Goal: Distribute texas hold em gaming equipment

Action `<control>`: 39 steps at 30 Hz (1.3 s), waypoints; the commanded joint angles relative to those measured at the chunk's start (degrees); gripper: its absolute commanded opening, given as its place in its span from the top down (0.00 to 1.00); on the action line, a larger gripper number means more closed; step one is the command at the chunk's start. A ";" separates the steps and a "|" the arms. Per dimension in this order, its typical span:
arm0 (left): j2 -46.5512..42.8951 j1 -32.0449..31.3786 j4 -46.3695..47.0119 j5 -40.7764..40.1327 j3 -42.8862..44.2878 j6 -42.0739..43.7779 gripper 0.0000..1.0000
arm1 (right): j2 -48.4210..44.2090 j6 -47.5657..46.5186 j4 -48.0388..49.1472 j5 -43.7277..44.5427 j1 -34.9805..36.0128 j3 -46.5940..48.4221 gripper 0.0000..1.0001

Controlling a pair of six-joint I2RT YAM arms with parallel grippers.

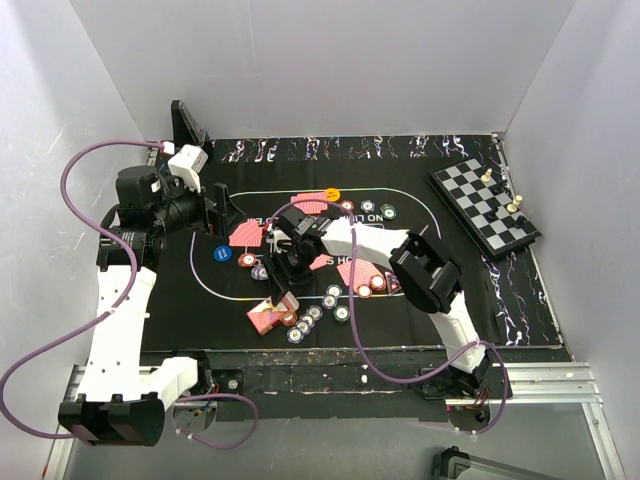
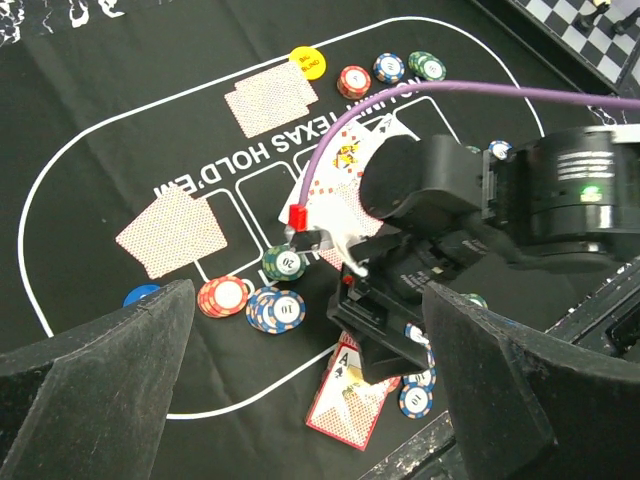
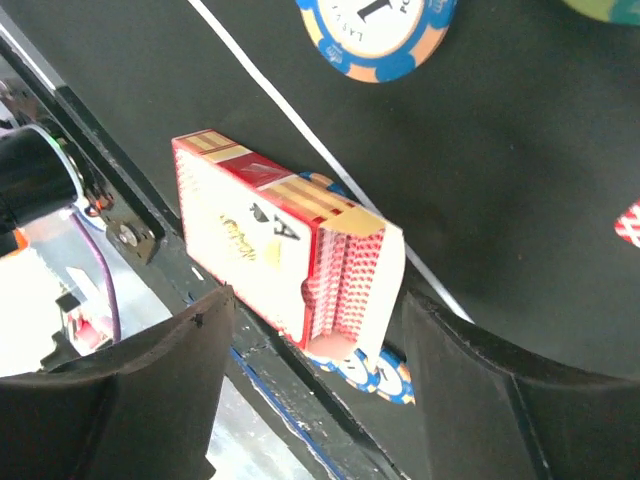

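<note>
Right pincer [image 3: 315, 300] spread, card box [image 3: 262, 240] lying between its fingers [image 3: 150, 390]

A red card box [image 3: 262, 232] lies near the edge of the black mat [image 3: 500, 200], across a white line [image 3: 262, 85]. Red cards [image 3: 345, 280] show in its open end. Blue and orange chips [image 3: 378, 373] peek out from under it. The two fingers [image 3: 130, 400] of the right gripper [image 3: 315, 312] stand apart, one on each side of that end.
</note>
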 commanded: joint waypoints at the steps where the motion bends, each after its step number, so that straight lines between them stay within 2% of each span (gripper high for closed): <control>1: -2.04 0.32 -1.54 -2.39 -0.90 2.17 0.02 | -8.17 -1.35 -2.36 4.88 -0.38 0.92 0.20; 8: -3.63 0.75 1.01 -6.25 -2.75 -0.02 0.02 | -21.61 -2.93 -5.96 7.87 -2.57 1.45 0.14; 9: -3.54 3.19 1.36 -6.69 -2.84 -0.72 0.02 | -24.68 -3.20 -6.14 9.18 -3.01 0.49 0.13; 13: -2.05 6.28 5.30 -11.79 -3.98 -4.59 0.02 | -38.12 -2.42 -5.01 13.93 -9.41 -6.61 0.12; 17: 1.20 9.28 8.91 -13.63 -5.56 -6.26 0.02 | -55.07 1.80 1.23 20.69 -19.51 -20.40 0.12; 19: 2.60 9.54 10.76 -16.87 -6.70 -7.84 0.02 | -62.90 4.34 2.03 28.31 -25.14 -25.86 0.11; 22: 5.24 9.63 12.34 -20.66 -7.67 -9.07 0.02 | -74.07 9.44 2.63 48.07 -32.44 -33.94 0.11; 25: 6.83 9.63 12.78 -19.27 -8.11 -9.95 0.02 | -83.84 9.38 9.65 61.37 -35.53 -42.47 0.15; 26: 6.83 9.72 13.48 -18.48 -8.72 -10.56 0.02 | -85.69 8.93 12.29 65.23 -36.23 -44.58 0.12; 29: 6.30 9.72 16.91 -17.85 -10.92 -10.83 0.02 | -88.07 3.76 21.16 69.30 -38.26 -50.30 0.11; 32: 5.51 9.81 22.09 -16.02 -14.08 -8.04 0.02 | -87.73 -6.50 35.90 68.96 -39.84 -57.76 0.10; 39: 3.84 9.63 34.48 -12.93 -25.76 -0.28 0.02 | -70.52 -13.30 41.92 65.62 -45.64 -59.02 0.09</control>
